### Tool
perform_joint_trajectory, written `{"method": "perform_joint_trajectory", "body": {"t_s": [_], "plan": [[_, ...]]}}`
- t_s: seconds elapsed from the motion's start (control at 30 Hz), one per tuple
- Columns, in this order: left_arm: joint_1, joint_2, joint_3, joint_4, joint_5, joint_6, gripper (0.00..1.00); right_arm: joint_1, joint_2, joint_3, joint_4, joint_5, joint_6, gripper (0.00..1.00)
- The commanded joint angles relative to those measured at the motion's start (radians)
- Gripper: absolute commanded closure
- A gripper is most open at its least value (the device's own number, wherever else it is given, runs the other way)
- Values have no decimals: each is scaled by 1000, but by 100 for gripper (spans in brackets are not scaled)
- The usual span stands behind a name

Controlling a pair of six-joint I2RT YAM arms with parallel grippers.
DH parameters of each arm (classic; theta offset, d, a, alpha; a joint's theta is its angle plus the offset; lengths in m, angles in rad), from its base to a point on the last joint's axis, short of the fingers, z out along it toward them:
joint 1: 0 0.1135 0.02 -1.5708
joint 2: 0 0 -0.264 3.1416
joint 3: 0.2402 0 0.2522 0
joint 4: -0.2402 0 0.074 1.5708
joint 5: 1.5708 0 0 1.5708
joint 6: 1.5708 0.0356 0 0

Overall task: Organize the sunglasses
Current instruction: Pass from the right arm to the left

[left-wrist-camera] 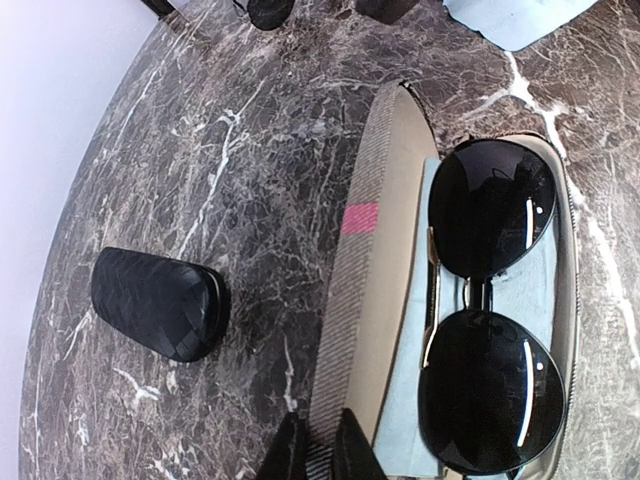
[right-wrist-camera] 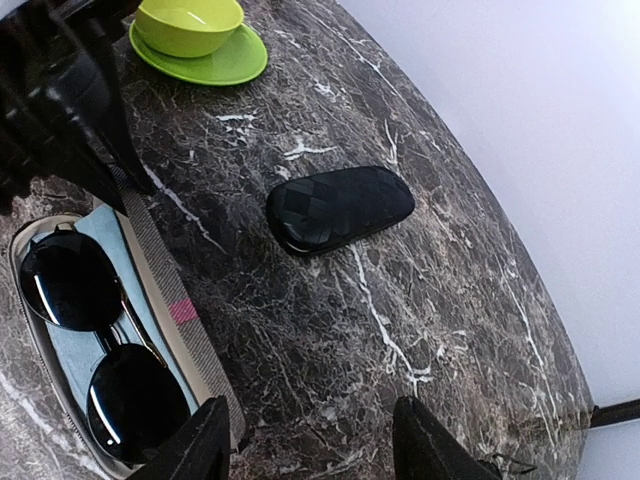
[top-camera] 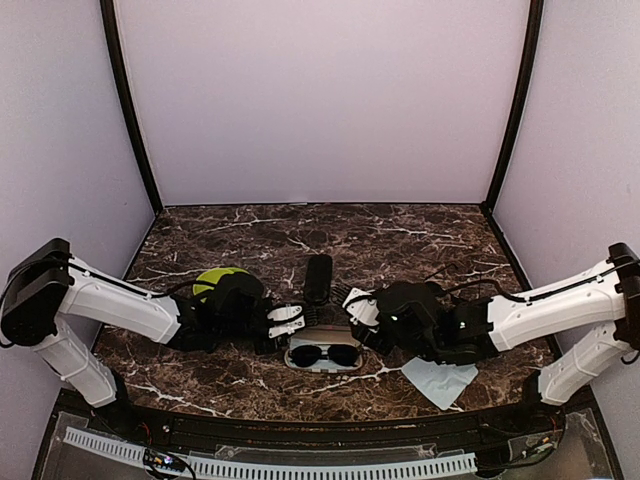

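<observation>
One pair of sunglasses (top-camera: 323,354) with round dark lenses lies folded in an open striped case (top-camera: 325,334) at the table's front middle, on a light blue lining cloth. In the left wrist view the sunglasses (left-wrist-camera: 490,310) fill the case's tray, and my left gripper (left-wrist-camera: 320,452) is shut on the edge of the raised striped lid (left-wrist-camera: 365,260). My left gripper (top-camera: 287,320) sits at the case's left end. My right gripper (top-camera: 362,308) hovers at its right end. In the right wrist view my right gripper (right-wrist-camera: 310,450) is open over bare marble, beside the lid (right-wrist-camera: 160,270) and the sunglasses (right-wrist-camera: 95,340).
A shut black case (top-camera: 318,277) lies just behind the open one, also visible as the black case (left-wrist-camera: 157,303) and black case (right-wrist-camera: 340,208). A green bowl (right-wrist-camera: 190,25) on a green plate (right-wrist-camera: 225,62) stands behind my left arm. A loose light blue cloth (top-camera: 440,381) lies front right.
</observation>
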Motion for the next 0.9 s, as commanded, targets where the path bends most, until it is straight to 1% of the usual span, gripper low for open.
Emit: {"method": "perform_joint_trajectory", "body": {"t_s": [0.0,0.2,0.33,0.5,0.87], "plan": [[-13,-42,-17,86,-61,-5,90,-29,-35,-36,31,-3,136,44],[-32,-36,-25,118,-125,-22,90,-42,-32,-93,34,-20,306,42],[-36,-31,-30,138,-144,-40,90,-42,-29,-129,54,-45,375,41],[-45,-22,-34,144,-154,-51,90,-43,2,-137,66,-53,398,41],[-53,-19,-35,152,-153,-54,90,-61,103,-87,55,-44,417,42]]}}
